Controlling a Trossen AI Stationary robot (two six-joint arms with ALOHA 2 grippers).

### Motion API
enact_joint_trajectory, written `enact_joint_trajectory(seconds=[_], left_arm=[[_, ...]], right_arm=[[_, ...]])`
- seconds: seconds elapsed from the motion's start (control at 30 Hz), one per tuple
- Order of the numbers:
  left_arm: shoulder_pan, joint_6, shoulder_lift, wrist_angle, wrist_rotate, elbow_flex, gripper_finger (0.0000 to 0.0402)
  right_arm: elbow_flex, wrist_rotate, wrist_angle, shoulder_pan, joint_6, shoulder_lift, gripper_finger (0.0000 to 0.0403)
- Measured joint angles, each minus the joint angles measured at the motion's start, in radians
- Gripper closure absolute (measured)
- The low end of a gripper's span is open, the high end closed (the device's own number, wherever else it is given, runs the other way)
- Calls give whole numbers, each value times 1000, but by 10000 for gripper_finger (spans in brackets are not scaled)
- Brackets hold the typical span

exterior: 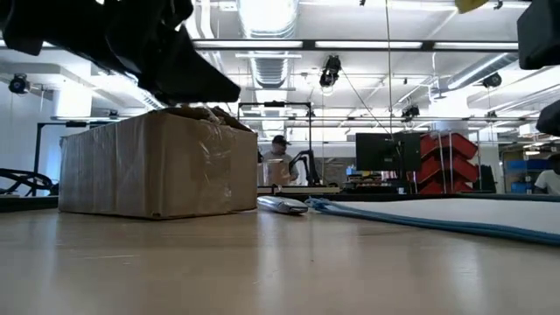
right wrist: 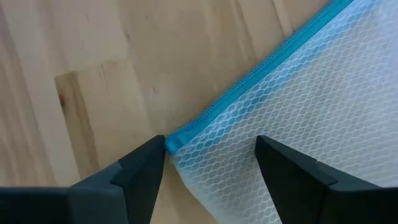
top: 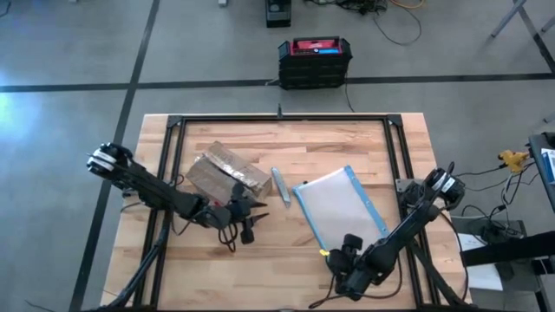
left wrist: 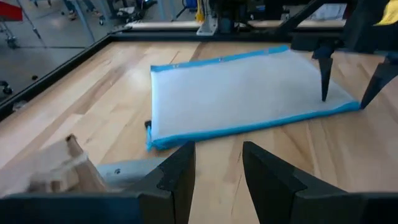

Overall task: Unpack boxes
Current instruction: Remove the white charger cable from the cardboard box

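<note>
A brown cardboard box (top: 225, 171) with shiny tape rests on its base at the table's left middle; the low view shows its taped side (exterior: 157, 166). My left gripper (top: 254, 218) is open just near and right of the box, with nothing between its fingers (left wrist: 217, 180). A flat clear pouch with a blue edge (top: 338, 206) lies flat on the table right of the middle. My right gripper (right wrist: 208, 162) is open, pointing steeply down, its fingers on either side of the pouch's near corner (right wrist: 171, 143). My right gripper stands open over the pouch's near corner (right wrist: 180, 138), coming from above. The pouch lies flat on the table. Whether a fingertip touches it, I cannot tell.
A small silvery object (top: 280, 185) lies between box and pouch. Black frame rails (top: 277, 120) run along the table's far, left and right sides. A black-and-red case (top: 314, 61) stands on the floor beyond the far edge. A person (exterior: 278, 157) is in the room behind.
</note>
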Motion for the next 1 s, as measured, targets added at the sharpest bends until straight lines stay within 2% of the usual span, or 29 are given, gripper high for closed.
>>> enact_joint_trajectory(seconds=[0.17, 0.3, 0.4, 0.47, 0.6, 0.73, 1.0], left_arm=[[0, -1, 39, 85, 7, 0, 283], [1, 66, 76, 181, 69, 4, 283], [0, 126, 83, 151, 85, 47, 283], [2, 154, 79, 82, 85, 98, 283], [11, 211, 82, -144, 100, 247, 283], [35, 249, 126, -336, 195, 404, 283], [95, 348, 306, -362, 403, 567, 283]], right_arm=[[2, 3, -70, 0, 27, 5, 214], [-3, -11, -111, -1, 37, -29, 296], [-3, -17, -119, -2, 15, -59, 367], [5, -17, -115, -2, -2, -81, 392], [19, -16, -143, -4, -4, -98, 372], [47, -24, -211, -5, -5, -102, 358], [189, -11, -418, -2, -79, -102, 395]])
